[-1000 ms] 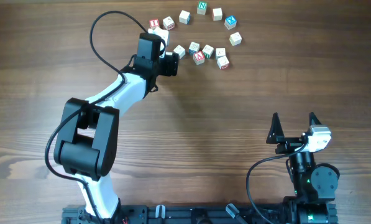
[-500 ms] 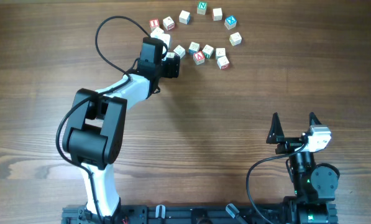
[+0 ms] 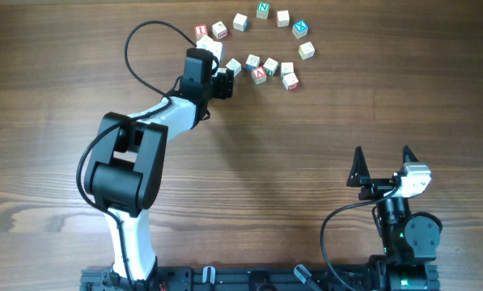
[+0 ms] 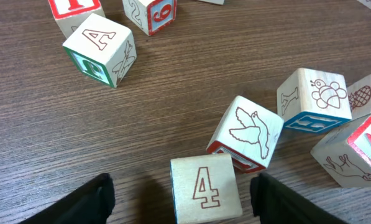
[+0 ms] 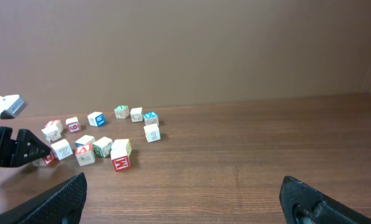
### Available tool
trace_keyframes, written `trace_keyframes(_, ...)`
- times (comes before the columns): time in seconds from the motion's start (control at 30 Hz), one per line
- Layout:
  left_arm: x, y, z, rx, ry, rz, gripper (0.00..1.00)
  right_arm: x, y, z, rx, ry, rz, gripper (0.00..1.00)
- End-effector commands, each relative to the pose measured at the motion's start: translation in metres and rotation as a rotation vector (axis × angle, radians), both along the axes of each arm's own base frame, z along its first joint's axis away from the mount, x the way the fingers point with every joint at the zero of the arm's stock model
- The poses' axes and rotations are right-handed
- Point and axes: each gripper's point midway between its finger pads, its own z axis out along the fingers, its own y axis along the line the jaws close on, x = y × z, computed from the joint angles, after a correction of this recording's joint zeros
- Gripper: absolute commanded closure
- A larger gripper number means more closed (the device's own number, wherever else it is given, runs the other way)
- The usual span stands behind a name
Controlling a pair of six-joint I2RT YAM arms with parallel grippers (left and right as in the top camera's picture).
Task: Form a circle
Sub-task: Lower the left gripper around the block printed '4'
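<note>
the wooden table carries the whole job at its far edge. there the cubes lie as a loose arc above a crowded lower row, with no true ring yet. the left arm reaches up to the left end of that cluster. the right gripper sits well apart near the base, jaws wide and empty, so the left is plainly the nearer hand. the left gripper has its jaws apart, one on each side of the cube marked 4, with bare wood showing on both sides, so nothing is clamped. that cube lies squarely between the fingers, its sides roughly in line with them, and being a cube it has no long axis to favour. the dove cube crowds its far right corner, and i cannot tell whether they touch. in my judgement a straight pinch would take the 4 cube, though the right finger has little room there.
</note>
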Motion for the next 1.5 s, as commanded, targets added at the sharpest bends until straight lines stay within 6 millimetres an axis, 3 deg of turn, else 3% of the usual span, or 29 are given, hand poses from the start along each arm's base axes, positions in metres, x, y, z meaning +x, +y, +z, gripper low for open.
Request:
trace_keyframes(0.0,0.001,-0.005,-0.004,-0.009,0.005,-0.012,0.29,-0.001,0.003,0.003,-0.01,-0.013,0.013,0.0)
trace_keyframes(0.2,0.002,-0.006,-0.002,-0.013,-0.006,-0.012,0.17,-0.001,0.003,0.003,-0.009,-0.013,0.013,0.0)
trace_keyframes(0.43,0.003,-0.007,-0.001,-0.016,-0.011,-0.014,0.17,-0.001,0.003,0.003,-0.01,-0.013,0.013,0.0)
trace_keyframes(0.7,-0.003,-0.01,-0.032,-0.019,0.042,-0.035,0.18,-0.001,0.003,0.003,-0.01,-0.013,0.013,0.0)
trace_keyframes(1.07,0.001,-0.012,-0.024,-0.027,0.016,-0.036,0.35,-0.001,0.003,0.003,-0.01,-0.013,0.013,0.0)
trace_keyframes(1.3,0.002,-0.029,0.007,-0.044,-0.04,-0.066,0.48,-0.001,0.003,0.003,-0.01,-0.013,0.013,0.0)
trace_keyframes(1.47,-0.002,-0.025,0.003,-0.024,-0.018,-0.052,0.57,-0.001,0.003,0.003,-0.01,-0.013,0.013,0.0)
